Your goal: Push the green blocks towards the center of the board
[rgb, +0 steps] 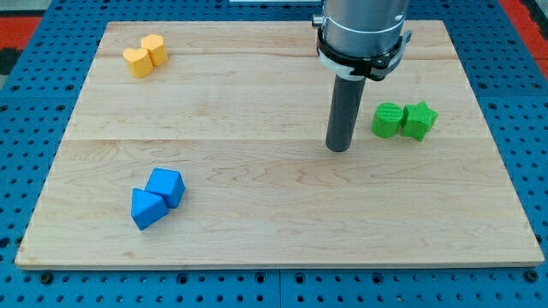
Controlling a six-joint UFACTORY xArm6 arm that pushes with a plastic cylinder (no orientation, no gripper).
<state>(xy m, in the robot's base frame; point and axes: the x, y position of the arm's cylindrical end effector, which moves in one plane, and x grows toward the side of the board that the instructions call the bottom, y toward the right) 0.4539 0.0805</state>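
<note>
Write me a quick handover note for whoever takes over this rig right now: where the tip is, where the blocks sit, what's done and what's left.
Tip: my tip rests on the board, right of center, just to the view's left of the green blocks, not touching them.
Green blocks: a round one and a star, side by side and touching, near the view's right edge.
Other blocks: yellow pair at top left, blue pair at bottom left; leave them.
Done: nothing visible; the greens are not at the center.
Left: the tip is on the center side of the greens, so it probably needs to go round to their right, then push them leftward.
</note>
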